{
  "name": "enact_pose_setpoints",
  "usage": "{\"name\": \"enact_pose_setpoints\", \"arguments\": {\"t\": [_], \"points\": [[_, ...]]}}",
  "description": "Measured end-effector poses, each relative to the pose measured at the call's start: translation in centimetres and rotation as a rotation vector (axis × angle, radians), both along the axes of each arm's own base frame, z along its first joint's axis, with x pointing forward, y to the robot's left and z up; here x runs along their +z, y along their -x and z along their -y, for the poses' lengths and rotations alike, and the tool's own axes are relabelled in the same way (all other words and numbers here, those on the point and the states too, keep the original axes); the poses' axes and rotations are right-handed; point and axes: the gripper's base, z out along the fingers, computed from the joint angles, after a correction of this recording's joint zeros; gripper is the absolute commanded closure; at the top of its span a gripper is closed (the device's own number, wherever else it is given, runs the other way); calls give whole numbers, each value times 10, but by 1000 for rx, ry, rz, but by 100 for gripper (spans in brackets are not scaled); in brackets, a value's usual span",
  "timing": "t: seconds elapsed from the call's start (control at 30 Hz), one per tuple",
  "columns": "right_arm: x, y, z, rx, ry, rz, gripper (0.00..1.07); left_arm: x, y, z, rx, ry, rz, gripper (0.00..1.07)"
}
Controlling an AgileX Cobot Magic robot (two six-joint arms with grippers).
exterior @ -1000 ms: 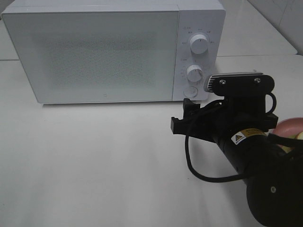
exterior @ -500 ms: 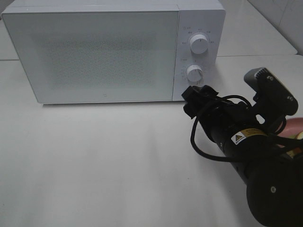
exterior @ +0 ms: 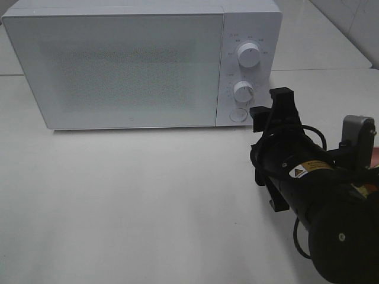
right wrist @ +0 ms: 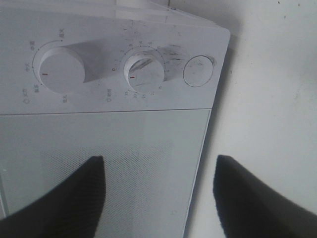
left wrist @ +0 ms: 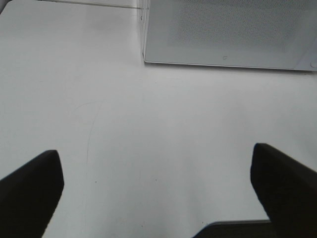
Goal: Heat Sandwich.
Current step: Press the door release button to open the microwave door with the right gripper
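Sandwich unseen | right tool (right wrist: 158, 163) apart, empty, facing microwave (right wrist: 99, 134) | left tool (left wrist: 154, 153) apart, empty

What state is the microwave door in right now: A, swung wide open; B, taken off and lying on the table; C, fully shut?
C: in the high view the microwave door sits flush beside the control panel, with no gap and no interior showing.

Wide white worktop (exterior: 118, 207) fills the view, matte, under soft, even light. A thin seam (exterior: 323, 70) runs across it at the far right. Pale tiled surface (exterior: 355, 21) beyond, top-right corner. Faint curved scratch (left wrist: 89, 134) seen close up.
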Motion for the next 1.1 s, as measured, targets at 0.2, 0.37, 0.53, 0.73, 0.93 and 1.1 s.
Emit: {"name": "enact_pose_setpoints", "arguments": {"t": [0.2,0.37,0.53,0.73,0.93,1.1], "points": [[0,0,0,-31,-90,-11,95,0,0,0,0,0,0,10],[-1,1,0,-29,-94,-27,107,0,0,0,0,0,0,10],[-4,2,-1,-22,-94,-58,107,0,0,0,0,0,0,10],[-5,2,0,-29,-95,-68,107,0,0,0,0,0,0,10],[-15,-8,4,-35,-64,-108,107,0,0,0,0,0,0,10],[-17,-20,2,-18,-57,-107,107,0,0,0,0,0,0,10]]}}
